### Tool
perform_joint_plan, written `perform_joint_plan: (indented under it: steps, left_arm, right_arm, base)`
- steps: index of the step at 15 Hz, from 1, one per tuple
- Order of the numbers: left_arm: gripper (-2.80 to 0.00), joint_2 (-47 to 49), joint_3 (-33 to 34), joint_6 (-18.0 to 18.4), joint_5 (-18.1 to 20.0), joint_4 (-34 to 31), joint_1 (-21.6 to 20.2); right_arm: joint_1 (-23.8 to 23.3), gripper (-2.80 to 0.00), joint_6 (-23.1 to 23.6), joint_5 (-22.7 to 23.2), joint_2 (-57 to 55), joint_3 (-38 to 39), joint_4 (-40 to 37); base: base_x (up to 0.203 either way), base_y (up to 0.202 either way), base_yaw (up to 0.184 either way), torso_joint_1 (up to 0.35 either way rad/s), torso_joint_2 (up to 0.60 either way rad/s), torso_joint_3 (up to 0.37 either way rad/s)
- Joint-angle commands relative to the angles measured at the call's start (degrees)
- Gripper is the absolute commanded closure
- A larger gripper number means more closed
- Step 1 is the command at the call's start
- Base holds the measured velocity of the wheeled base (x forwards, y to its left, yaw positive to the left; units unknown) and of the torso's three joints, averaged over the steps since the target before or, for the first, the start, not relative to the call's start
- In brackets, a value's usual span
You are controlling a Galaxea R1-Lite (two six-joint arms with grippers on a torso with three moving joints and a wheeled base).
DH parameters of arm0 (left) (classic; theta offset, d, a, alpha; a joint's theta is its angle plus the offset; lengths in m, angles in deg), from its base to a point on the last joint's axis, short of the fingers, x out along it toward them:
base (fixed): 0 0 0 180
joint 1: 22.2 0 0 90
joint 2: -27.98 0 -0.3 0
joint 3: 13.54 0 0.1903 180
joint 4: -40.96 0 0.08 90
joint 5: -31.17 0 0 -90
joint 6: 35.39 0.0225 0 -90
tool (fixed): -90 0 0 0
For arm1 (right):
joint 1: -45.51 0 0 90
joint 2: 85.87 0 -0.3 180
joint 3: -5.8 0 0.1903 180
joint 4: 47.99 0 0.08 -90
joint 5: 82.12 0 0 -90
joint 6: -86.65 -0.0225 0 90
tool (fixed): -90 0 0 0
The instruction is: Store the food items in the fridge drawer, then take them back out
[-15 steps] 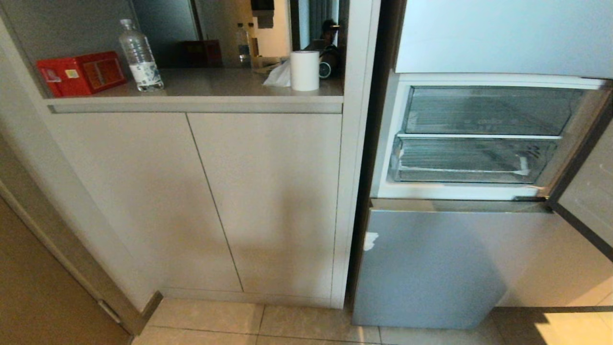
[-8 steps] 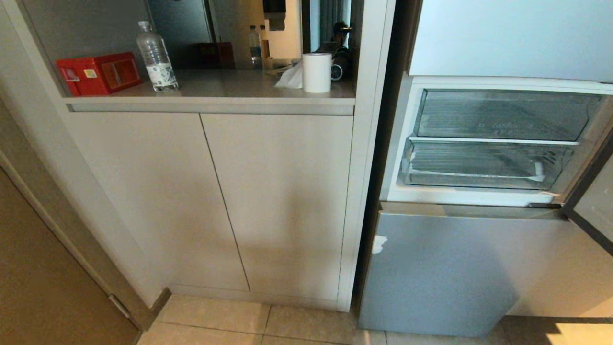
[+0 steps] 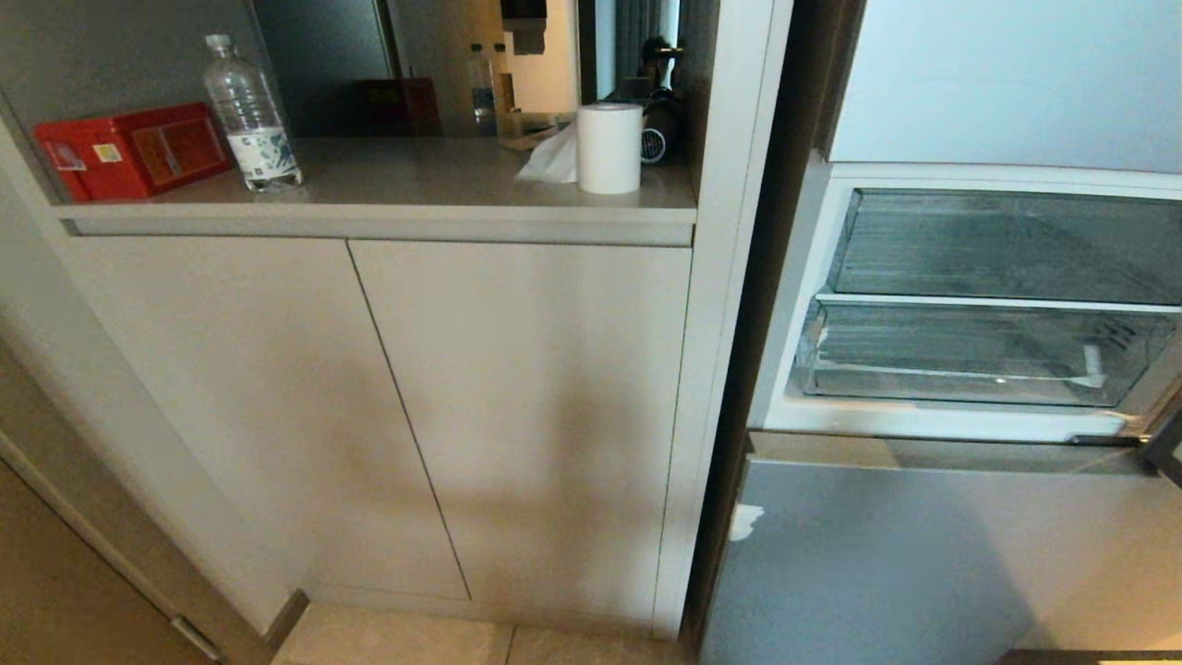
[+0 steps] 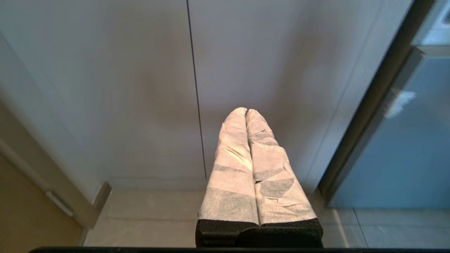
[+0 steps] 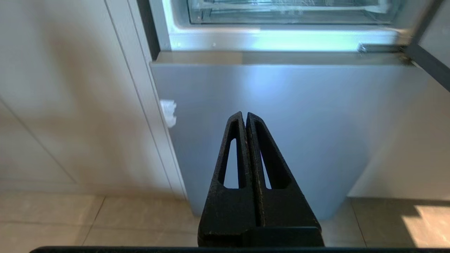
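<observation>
No food items show in any view. The fridge stands open at the right of the head view. Its shallow clear fridge drawer (image 3: 979, 360) with a white-edged front sits pushed in under a taller clear drawer (image 3: 1007, 245). The fridge drawer (image 5: 291, 10) also shows in the right wrist view. Neither arm appears in the head view. My left gripper (image 4: 245, 111), its fingers wrapped in white cloth, is shut and empty, pointing at the cabinet doors (image 4: 140, 88). My right gripper (image 5: 245, 114), black, is shut and empty, facing the silver lower fridge door (image 5: 281, 105).
A counter niche (image 3: 416, 185) above the cabinet holds a red box (image 3: 129, 152), a water bottle (image 3: 249, 115) and a white roll (image 3: 609, 148) with tissue. The open fridge door edge (image 3: 1163, 453) juts out at the far right. Tiled floor (image 3: 397, 642) lies below.
The whole head picture has shifted: the fridge and cabinet now sit lower and look larger, so the camera has moved. Nothing in the scene itself has moved.
</observation>
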Motion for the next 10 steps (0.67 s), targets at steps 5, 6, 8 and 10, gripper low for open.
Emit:
perform_joint_plan:
  steps: [5, 6, 8, 10]
  left_arm:
    - [0.00, 0.1, 0.1, 0.0, 0.0, 0.0, 0.0]
    - [0.00, 0.1, 0.1, 0.0, 0.0, 0.1, 0.0]
    - [0.00, 0.1, 0.1, 0.0, 0.0, 0.0, 0.0]
    - [0.00, 0.1, 0.1, 0.0, 0.0, 0.0, 0.0]
  right_arm:
    - [0.0, 0.00, 1.4, 0.1, -0.1, -0.2, 0.1]
    - [0.0, 0.00, 2.4, 0.3, -0.1, -1.1, -0.2]
    - [0.0, 0.00, 2.5, 0.7, -3.5, -4.7, -1.5]
    - [0.0, 0.00, 2.3, 0.8, -11.4, -9.1, -2.6]
  base:
    - [0.185, 0.000, 0.000, 0.006, 0.00, 0.001]
    - [0.000, 0.000, 0.000, 0.000, 0.00, 0.000]
    - [0.000, 0.000, 0.000, 0.000, 0.00, 0.000]
    - [0.000, 0.000, 0.000, 0.000, 0.00, 0.000]
